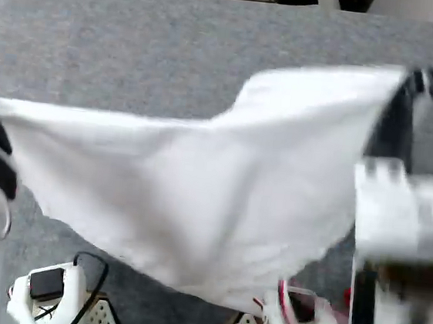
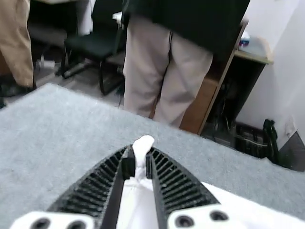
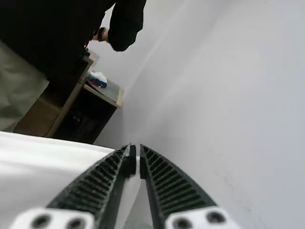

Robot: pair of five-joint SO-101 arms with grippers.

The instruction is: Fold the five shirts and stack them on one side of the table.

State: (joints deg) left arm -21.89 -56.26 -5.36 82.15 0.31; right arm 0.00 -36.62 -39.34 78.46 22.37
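Since the white shirt point(image 1: 221, 193) hangs slack between two pinched points, I judge it a light, limp fabric with no stiffness of its own: it will drape, sag and crease wherever it is not supported, and it should slide easily over itself. In the high view it stretches from the left edge of the frame up to the upper right. Its lower edge bellies down toward the bottom centre, above the grey, felt-like desk point(image 1: 120, 44). Whether that lowest edge touches the desk I cannot tell.

The left claw point(image 2: 138, 160) is closed nearly flat, with a small tuft of white cloth squeezed up between its ribbed black jaws. The right claw point(image 3: 135, 162) is likewise narrowed onto a thin white edge of the shirt, held high at the upper right of the high view.

The cloth looks smooth and matte, with soft folds radiating from each held corner. In my judgement such narrow bites on an edge could slip under tension, so the surest holds are at corners, seams or the hem, where the fabric is doubled. Keeping the span taut should keep the fold line straight.
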